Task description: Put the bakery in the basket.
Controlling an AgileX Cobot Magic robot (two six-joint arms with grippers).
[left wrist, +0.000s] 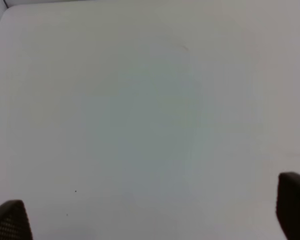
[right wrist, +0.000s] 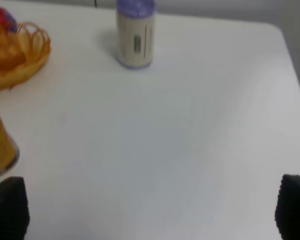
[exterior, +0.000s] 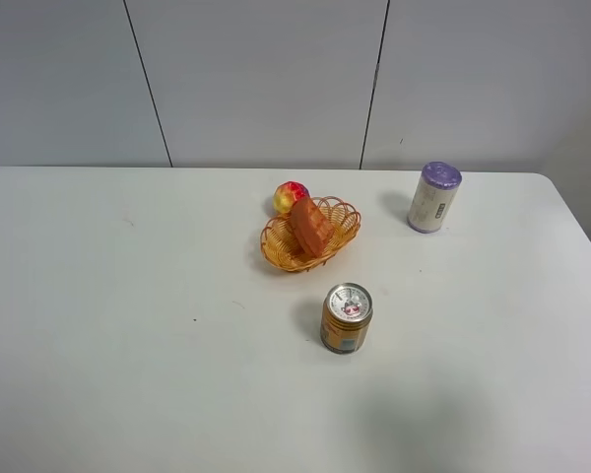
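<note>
The small orange-brown wedge of bakery with a grid-patterned top (exterior: 311, 227) is seen lying inside the shallow golden-yellow woven wicker basket (exterior: 342, 210), tilted so that one end leans up towards the scalloped rim; it is carried by the basket floor and wall, not by any gripper. From this arrangement the task is judged to be complete, or all but complete.

A round red-and-yellow fruit (exterior: 290, 196) is set on the white table (exterior: 108, 325) just behind the basket, touching or nearly touching its rim; which of the two cannot be told. A gold-coloured drinks can with a silver pull-tab lid (exterior: 347, 317) stands upright in front of the basket, apart from it. A cream cylindrical container with a purple lid (exterior: 433, 197) stands upright well to the right, near the table's far edge.

Neither arm is visible in the high view, which suggests that both are parked clear of the work area. In the left wrist view the left gripper (left wrist: 150, 210) is shown with its dark fingertips spread wide at the frame edges, nothing between them, only bare table beneath. In the right wrist view the right gripper (right wrist: 150, 207) is likewise spread wide and empty, with the basket, can and purple-lidded container lying well ahead of it.
</note>
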